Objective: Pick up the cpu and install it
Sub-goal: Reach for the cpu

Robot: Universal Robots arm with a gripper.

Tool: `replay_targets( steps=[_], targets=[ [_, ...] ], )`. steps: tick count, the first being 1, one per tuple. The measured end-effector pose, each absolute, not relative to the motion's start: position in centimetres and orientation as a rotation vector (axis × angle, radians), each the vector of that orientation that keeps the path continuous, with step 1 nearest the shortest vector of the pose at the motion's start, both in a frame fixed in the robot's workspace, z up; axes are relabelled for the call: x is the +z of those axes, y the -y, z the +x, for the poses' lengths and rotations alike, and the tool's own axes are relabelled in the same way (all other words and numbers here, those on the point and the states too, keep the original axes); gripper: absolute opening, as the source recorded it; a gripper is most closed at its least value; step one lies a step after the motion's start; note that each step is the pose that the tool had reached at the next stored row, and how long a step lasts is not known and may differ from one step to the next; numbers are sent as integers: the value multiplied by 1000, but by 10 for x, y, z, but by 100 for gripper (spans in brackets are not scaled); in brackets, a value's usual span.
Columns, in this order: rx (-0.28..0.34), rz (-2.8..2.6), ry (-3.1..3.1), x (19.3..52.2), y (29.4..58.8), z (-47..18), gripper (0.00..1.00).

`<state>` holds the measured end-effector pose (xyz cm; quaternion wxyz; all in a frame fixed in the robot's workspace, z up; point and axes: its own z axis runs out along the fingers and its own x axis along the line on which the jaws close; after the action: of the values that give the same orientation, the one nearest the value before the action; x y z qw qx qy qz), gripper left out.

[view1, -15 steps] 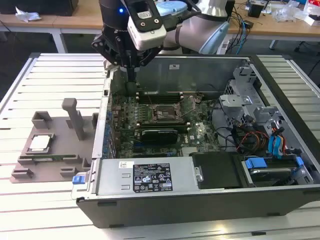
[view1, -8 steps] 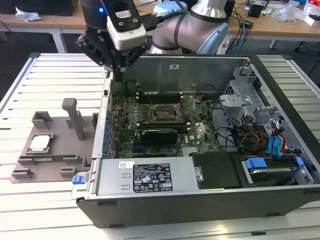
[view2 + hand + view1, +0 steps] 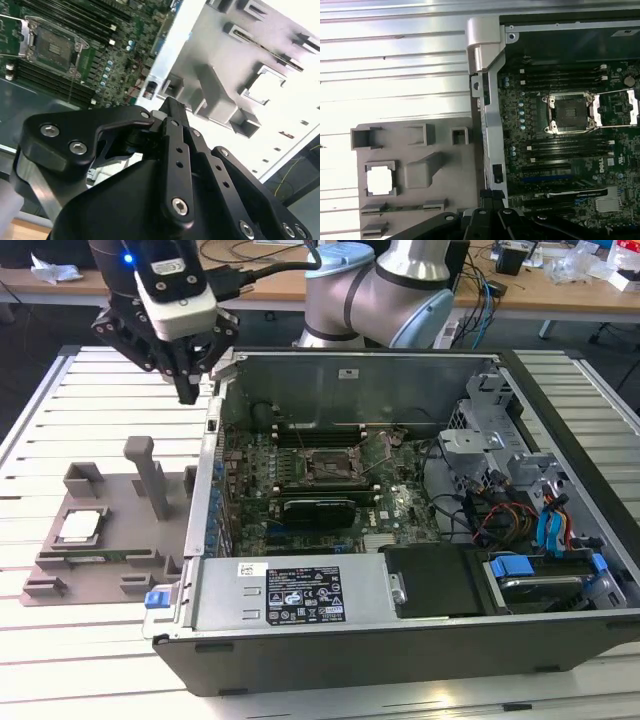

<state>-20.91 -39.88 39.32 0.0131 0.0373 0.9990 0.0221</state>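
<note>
The cpu (image 3: 80, 527) is a small pale square chip lying flat in a recess of the grey holder block (image 3: 110, 560) at the exterior view's left, outside the computer case; the first wrist view shows the cpu (image 3: 381, 180) as a bright square. My black gripper (image 3: 188, 390) hangs well above the table near the case's back left corner, fingers drawn together on nothing. The gripper (image 3: 172, 105) tips meet in the second wrist view. The empty black socket (image 3: 330, 465) sits open on the motherboard, and the socket (image 3: 568, 112) has its metal frame lifted.
The open computer case (image 3: 280, 555) fills the middle and right, with a long black card (image 3: 318, 510), cables and drive bays inside. The holder block carries an upright grey post (image 3: 150, 475). The slatted white table (image 3: 90, 390) surrounds both.
</note>
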Motion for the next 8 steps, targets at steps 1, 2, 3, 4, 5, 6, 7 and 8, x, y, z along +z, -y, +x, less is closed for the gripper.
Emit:
replay_targets(
  steps=[1,2,3,4,5,6,7,8],
  targets=[
    [69,117,-3112,393,399,-213,11],
    [69,117,-3112,393,399,-216,11],
    [69,117,-3112,393,399,-219,11],
    [69,116,-3112,393,399,-221,11],
    [69,116,-3112,393,399,-223,11],
    [69,116,-3112,393,399,-226,11],
    [69,117,-3112,393,399,-231,11],
    [69,117,-3112,393,399,-235,11]
  ],
)
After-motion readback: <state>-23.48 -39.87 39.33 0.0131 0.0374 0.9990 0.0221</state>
